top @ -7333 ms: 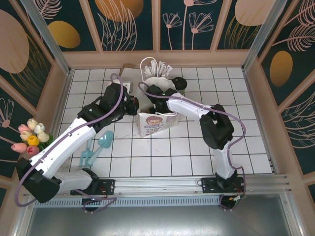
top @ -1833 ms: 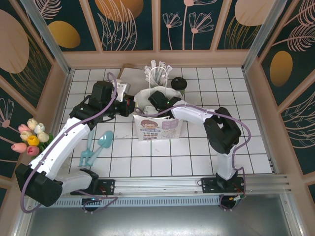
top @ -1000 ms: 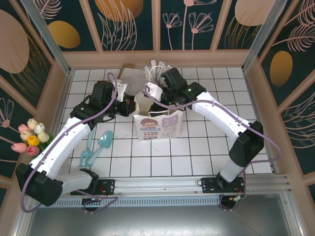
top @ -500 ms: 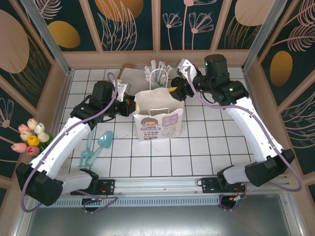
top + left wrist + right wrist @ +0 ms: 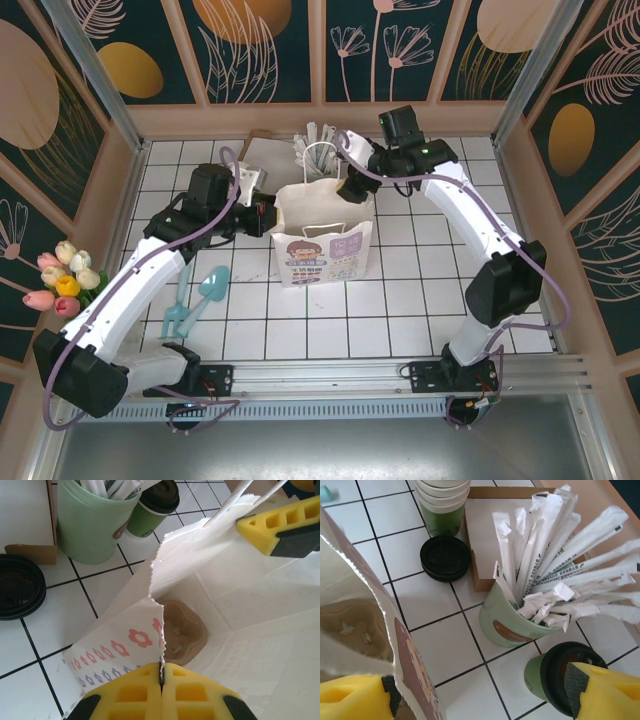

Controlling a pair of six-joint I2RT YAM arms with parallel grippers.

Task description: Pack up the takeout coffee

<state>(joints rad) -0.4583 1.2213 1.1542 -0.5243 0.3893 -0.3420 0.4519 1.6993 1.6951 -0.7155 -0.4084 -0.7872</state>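
Paper coffee (image 5: 556,666): dark green, black lid, upright on tabletop (image 5: 440,600) just beside stick cup (image 5: 510,625).
Handling: probably light, crushable; grip wall below lid.
Right pincer (image 5: 480,690): open, astride bag's right rim, high above coffee.
Left pincer (image 5: 161,677): pinching bag (image 5: 250,605) rim.

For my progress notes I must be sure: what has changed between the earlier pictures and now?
The right gripper came out of the paper bag and rose to the bag's right rim; it is open, the takeout coffee far below, not gripped. The left gripper stayed shut on the bag's edge, holding it open.
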